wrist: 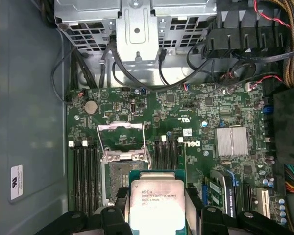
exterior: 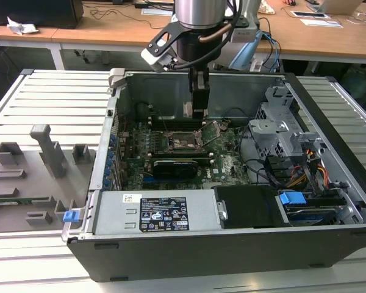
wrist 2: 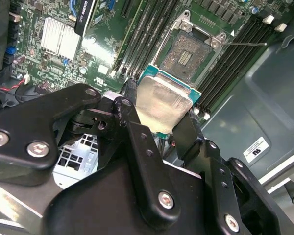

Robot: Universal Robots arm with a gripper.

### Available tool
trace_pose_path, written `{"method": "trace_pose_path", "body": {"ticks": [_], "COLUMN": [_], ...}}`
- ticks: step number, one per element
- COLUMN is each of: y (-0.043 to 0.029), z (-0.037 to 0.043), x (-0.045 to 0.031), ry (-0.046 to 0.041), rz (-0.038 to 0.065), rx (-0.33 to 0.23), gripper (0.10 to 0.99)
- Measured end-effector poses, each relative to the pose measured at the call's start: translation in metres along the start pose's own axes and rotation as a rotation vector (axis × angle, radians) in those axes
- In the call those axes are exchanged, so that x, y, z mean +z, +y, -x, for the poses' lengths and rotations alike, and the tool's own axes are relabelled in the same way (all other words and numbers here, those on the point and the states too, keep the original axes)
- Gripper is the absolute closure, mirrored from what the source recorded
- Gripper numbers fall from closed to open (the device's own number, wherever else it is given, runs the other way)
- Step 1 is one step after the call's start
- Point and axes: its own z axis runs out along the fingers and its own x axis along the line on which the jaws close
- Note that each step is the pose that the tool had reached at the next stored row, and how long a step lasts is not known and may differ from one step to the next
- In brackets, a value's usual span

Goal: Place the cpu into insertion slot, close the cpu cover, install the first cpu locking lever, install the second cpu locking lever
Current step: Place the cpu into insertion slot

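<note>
My gripper (exterior: 198, 101) hangs inside the open computer case, shut on the cpu (wrist 2: 161, 105), a square chip with a pale silver top and a green rim. Black fingers (wrist 2: 130, 93) press on two opposite edges of the chip (wrist: 157, 203). The insertion slot (wrist: 118, 176) lies uncovered on the green board; in both wrist views the cpu is held above it and off to one side. The cpu cover (wrist: 121, 142), a thin grey metal frame, stands swung open at the slot's right end in the exterior view. In the exterior view the slot (exterior: 182, 141) is just below the gripper.
Black memory slots (wrist: 83, 176) flank the socket. A long black graphics card (exterior: 174, 166) lies in front of it, and a finned heat sink (wrist: 232, 141) sits nearby. The grey drive cage (exterior: 280, 131) with cables stands on the exterior view's right, the power supply (exterior: 152, 213) in front.
</note>
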Motion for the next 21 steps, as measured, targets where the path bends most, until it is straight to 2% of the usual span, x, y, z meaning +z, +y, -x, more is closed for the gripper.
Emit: {"method": "trace_pose_path", "body": {"ticks": [9, 11, 21], "y": [-0.0006, -0.0026, -0.005], "z": [0.0001, 0.0003, 0.0007], "x": [0.005, 0.0143, 0.0267], "ry": [0.0, 0.0001, 0.0001], "rz": [0.0, 0.0, 0.0], "rx": [0.0, 0.0, 0.0], "gripper": [0.549, 0.549, 0.549]}}
